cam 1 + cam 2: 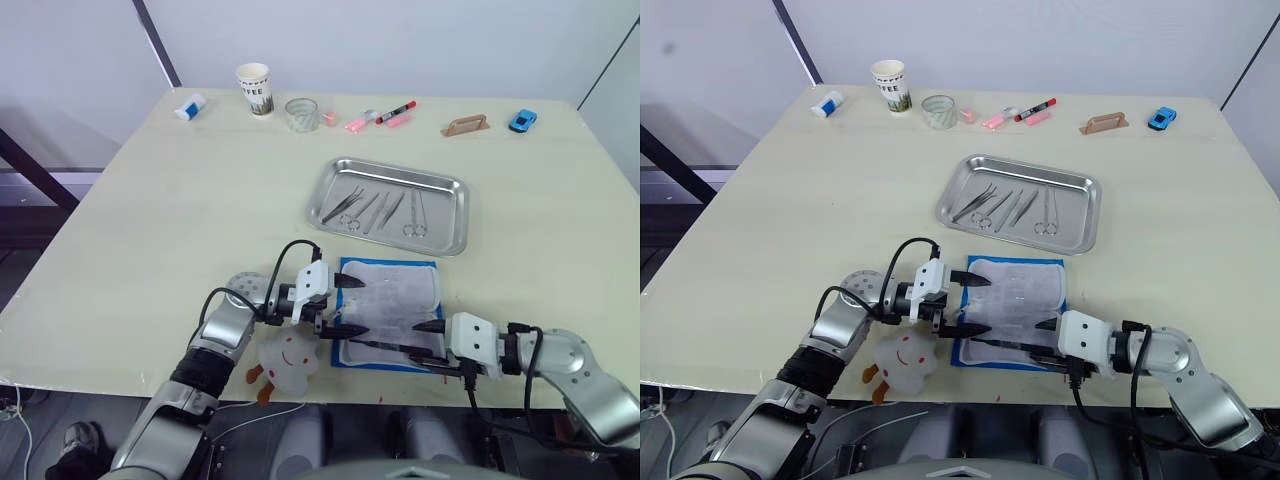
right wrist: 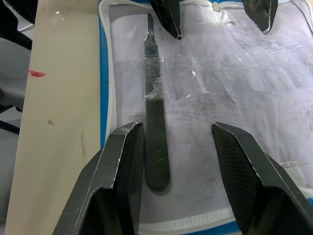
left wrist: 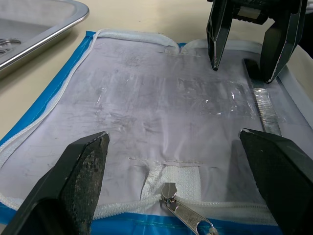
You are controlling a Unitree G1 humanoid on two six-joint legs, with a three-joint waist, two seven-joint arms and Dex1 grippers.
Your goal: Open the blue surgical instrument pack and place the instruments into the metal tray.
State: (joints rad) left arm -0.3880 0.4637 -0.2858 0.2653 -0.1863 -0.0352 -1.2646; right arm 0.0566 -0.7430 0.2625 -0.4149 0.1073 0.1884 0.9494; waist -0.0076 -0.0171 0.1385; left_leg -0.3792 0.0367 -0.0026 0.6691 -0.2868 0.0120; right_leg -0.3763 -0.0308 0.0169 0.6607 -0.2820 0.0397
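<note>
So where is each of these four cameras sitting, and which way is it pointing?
Left eye view: on the head, looking down over both arms at the table, metal tray and blue surgical instrument pack.
Right eye view: beside it, same scene.
Left wrist view: along the open left gripper across the pack's lining toward the right gripper.
Right wrist view: along the open right gripper at the last instrument.
Both wrist views share pack, instrument and the opposite gripper.

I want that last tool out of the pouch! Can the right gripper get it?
Probably yes. The right gripper is open over the open pouch, with the tool lying between its fingers. Clear tape across the tool may hold it down.
</note>
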